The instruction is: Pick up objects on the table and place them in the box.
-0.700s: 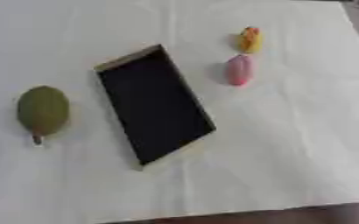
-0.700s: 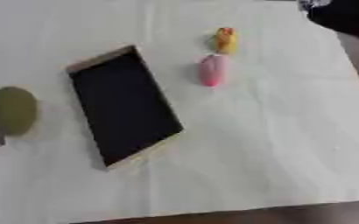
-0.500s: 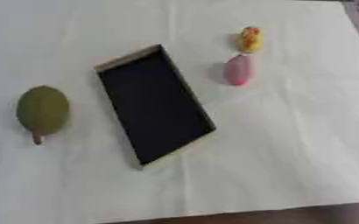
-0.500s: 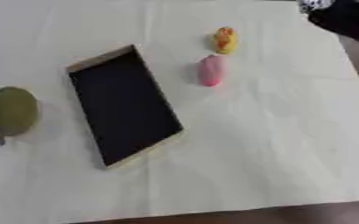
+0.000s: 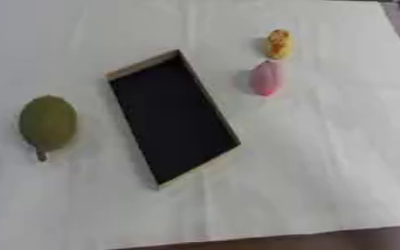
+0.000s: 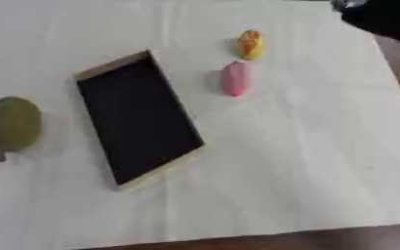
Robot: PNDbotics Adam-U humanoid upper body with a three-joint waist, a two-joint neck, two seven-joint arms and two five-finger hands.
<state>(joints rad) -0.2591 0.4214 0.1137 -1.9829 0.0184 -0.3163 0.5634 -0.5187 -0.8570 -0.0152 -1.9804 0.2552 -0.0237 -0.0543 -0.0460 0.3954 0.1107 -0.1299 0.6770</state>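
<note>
An unclear dark part of me shows at the right view's upper right corner, no fingers in view; box (image 5: 173, 117) and fruits unmoved.

Both head cameras look steeply down at the box (image 5: 172, 117), sharing it; the right view sits slightly rightward.

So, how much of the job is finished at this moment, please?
Nothing looks done: the box shows only its dark inside. Nothing is in hand either; only a dark part of the robot shows at the upper right corner, and I cannot tell whether it is a hand. Left to do: the green fruit left of the box, and the pink object and yellow object to its right.
</note>
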